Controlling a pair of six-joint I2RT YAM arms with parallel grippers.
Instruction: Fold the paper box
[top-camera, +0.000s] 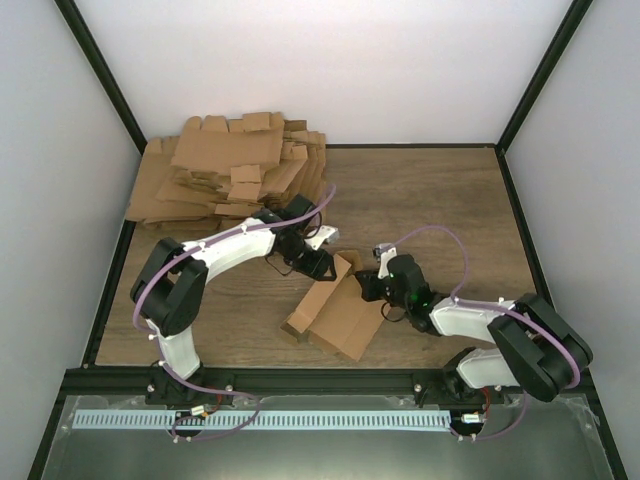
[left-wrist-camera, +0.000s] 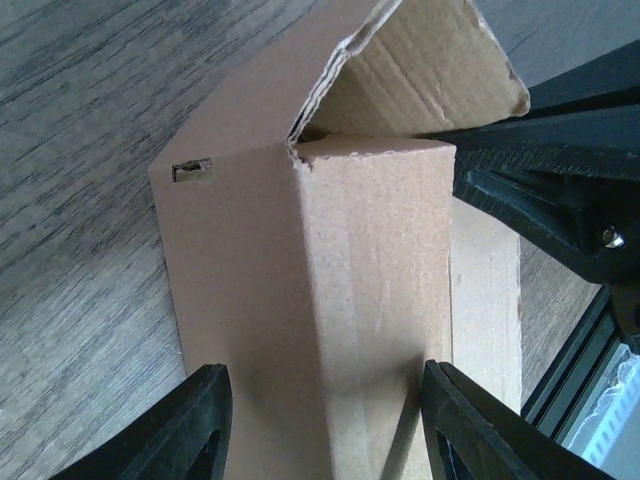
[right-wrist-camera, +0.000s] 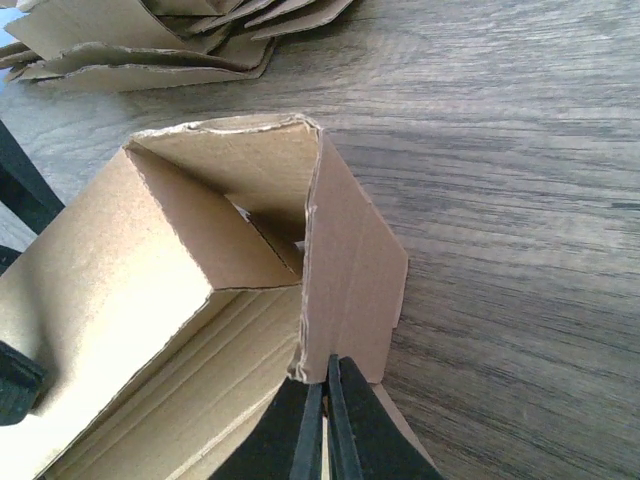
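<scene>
Right pincer (right-wrist-camera: 326, 385), clamped on the flap's (right-wrist-camera: 350, 280) very edge at the box's (top-camera: 340, 318) one o'clock, could slip; left pincer (left-wrist-camera: 322, 400) straddles the box, grip unclear.

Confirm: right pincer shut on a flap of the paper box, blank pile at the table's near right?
No: top external shows the blank pile at the far left. The right pincer is shut on a flap of the paper box.
</scene>
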